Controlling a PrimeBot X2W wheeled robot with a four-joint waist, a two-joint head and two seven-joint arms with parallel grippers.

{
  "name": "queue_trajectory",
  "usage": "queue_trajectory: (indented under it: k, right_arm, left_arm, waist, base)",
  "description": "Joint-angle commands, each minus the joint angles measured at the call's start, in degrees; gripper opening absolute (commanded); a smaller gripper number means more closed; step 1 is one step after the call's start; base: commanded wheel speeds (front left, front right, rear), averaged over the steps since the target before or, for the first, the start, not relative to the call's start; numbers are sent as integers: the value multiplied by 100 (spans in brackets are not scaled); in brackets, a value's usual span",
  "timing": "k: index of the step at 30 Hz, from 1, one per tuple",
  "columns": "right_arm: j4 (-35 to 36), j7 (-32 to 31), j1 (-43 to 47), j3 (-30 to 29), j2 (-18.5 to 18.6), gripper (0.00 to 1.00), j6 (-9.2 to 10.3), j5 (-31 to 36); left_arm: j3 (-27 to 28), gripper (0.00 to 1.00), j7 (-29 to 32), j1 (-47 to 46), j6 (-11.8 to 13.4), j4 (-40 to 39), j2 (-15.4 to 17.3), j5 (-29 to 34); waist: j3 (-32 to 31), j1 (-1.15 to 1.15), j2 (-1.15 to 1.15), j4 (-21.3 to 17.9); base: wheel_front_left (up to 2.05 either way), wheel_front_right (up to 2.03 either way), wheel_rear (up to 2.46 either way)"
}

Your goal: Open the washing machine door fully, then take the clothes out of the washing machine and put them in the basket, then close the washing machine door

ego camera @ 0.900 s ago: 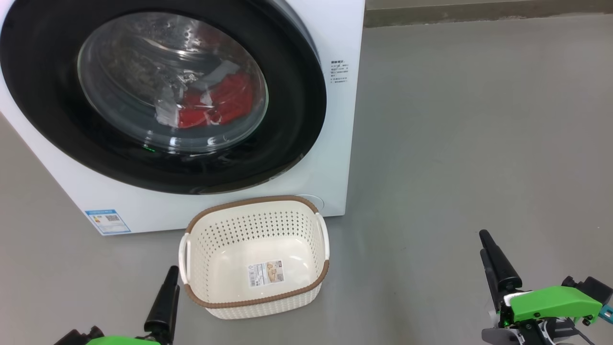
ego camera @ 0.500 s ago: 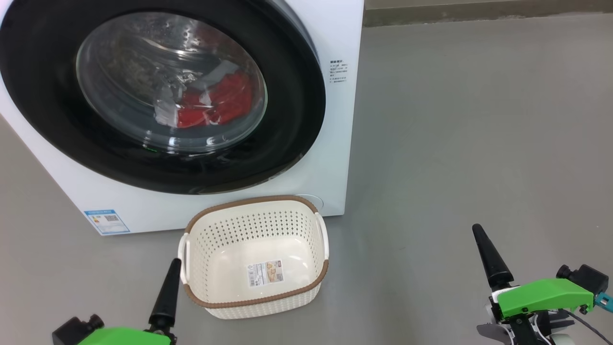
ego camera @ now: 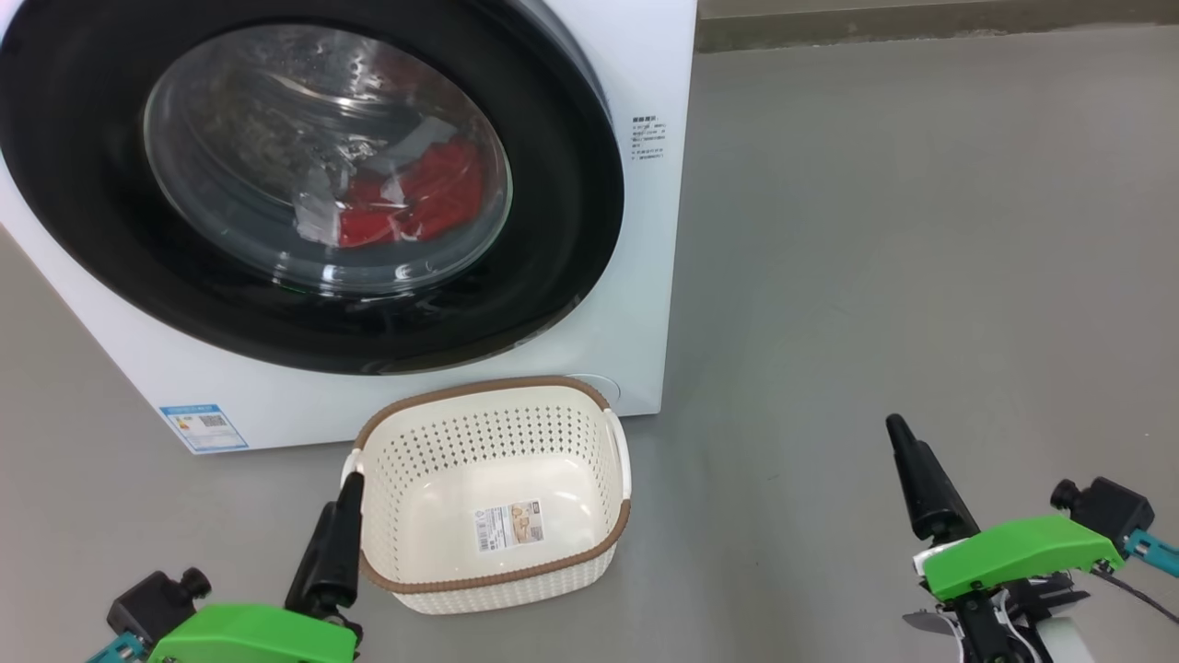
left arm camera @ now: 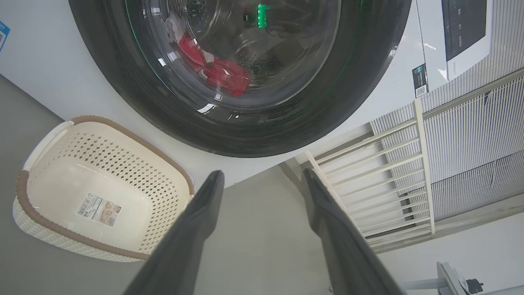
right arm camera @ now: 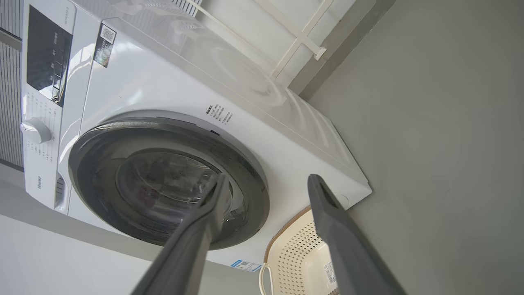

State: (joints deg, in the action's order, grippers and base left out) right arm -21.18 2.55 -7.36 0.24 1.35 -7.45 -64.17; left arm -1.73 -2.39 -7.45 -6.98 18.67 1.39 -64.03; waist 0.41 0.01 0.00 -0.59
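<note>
Though shut, bares red clothes (ego camera: 410, 207) through the glossy black-rimmed washing machine door (ego camera: 553, 230). Parted, empty at left gripper (left arm camera: 263, 174) and right gripper (right arm camera: 269, 178).

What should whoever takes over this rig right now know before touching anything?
Left gripper: open, holding nothing, low by the left end of the basket.
Right gripper: open, holding nothing, above the floor, right of the washing machine.
Washing machine door: shut.
Clothes: inside the drum, red behind the glass.
Basket: on the floor in front of the machine, no clothes in it.
Done: nothing.
Left: open the door fully, move the clothes to the basket, close the door.
</note>
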Motion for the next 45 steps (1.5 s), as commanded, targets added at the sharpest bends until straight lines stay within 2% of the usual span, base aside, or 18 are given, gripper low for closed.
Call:
queue_trajectory:
  k: [1,17,26,45]
  right_arm:
    - [126,71,-316,86,65,100,-2,215]
    - [183,323,-527,234,80,100,-2,1473]
    - [255,475,-649,212,91,100,-2,2270]
    - [225,794,-900,392,117,100,-3,3488]
  left_arm:
    - [57,100,-84,-303,48,-171,91,238]
    - [-92,100,-337,-483,192,-335,103,1695]
    - [-196,100,-489,-633,354,-296,111,2555]
    - [-428,100,-809,-950,485,-235,126,3803]
  waist:
    - [4,-1,0,0]
    - [58,-1,0,-13]
    - [114,-1,0,-28]
    - [181,-1,0,-7]
  base:
    - [0,0,0]
    - [0,0,0]
    - [0,0,0]
    - [0,0,0]
